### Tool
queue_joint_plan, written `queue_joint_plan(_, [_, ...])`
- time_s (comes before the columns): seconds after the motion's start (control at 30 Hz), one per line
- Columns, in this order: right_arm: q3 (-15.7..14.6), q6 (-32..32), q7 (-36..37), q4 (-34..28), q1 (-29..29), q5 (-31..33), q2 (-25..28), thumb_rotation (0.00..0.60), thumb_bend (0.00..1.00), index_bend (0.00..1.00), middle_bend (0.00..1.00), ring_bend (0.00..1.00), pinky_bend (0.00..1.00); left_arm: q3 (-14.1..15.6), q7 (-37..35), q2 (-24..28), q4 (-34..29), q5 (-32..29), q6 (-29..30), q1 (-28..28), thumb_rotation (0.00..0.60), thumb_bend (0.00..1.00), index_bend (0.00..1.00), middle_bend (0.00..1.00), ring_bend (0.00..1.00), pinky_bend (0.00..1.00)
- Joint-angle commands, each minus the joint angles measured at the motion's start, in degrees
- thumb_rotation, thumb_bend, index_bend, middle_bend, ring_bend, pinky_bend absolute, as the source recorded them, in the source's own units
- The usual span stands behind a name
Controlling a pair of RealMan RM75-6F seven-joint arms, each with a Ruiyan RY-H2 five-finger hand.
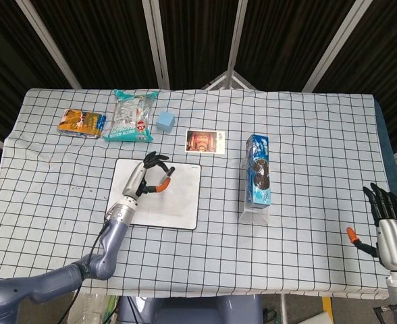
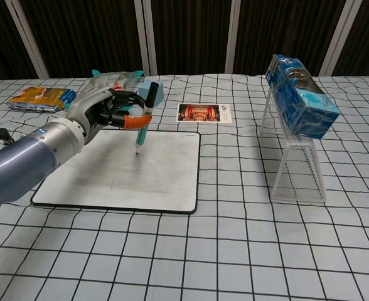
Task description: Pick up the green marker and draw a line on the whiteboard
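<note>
Marker (image 2: 143,121) held near upright in left hand (image 2: 106,111), tip at or just above whiteboard (image 2: 165,185). Recommend light, steady pressure and one straight stroke; right hand (image 1: 391,233) idle, fingers spread, holding nothing

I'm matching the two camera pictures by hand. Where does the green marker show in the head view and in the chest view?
Head view: the green marker is left of centre, held by the left hand over the whiteboard.
Chest view: the marker is upper left, nearly upright, tip down over the whiteboard.
Shared landmark: the photo card just beyond the whiteboard.
</note>
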Motion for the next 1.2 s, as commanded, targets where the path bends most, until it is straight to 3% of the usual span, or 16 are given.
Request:
queue_joint_plan(0.03, [0.06, -0.04, -0.13, -0.17, 0.07, 0.03, -0.05, 0.600, 0.30, 0.00, 0.00, 0.00, 0.00, 0.07, -0.20, -0.12, 0.02, -0.04, -0.22, -0.09, 0.600, 0.52, 0.71, 0.22, 0.00, 0.00])
queue_joint_plan(0.77, [0.22, 0.69, -0.70, 0.08, -0.11, -0.19, -0.31, 0.600, 0.30, 0.00, 0.00, 0.00, 0.00, 3.71, -0.13, 2.12, -7.56, 1.23, 0.81, 3.11, 0.600, 0.52, 0.72, 0.22, 0.00, 0.00])
queue_joint_plan(1.2, [0.31, 1.05, -0.47, 0.25, -0.20, -0.32, -0.38, 0.600, 0.30, 0.00, 0.00, 0.00, 0.00, 1.43, -2.20, 6.00, -13.38, 2.85, 2.85, 3.81, 0.600, 0.52, 0.72, 0.22, 0.00, 0.00])
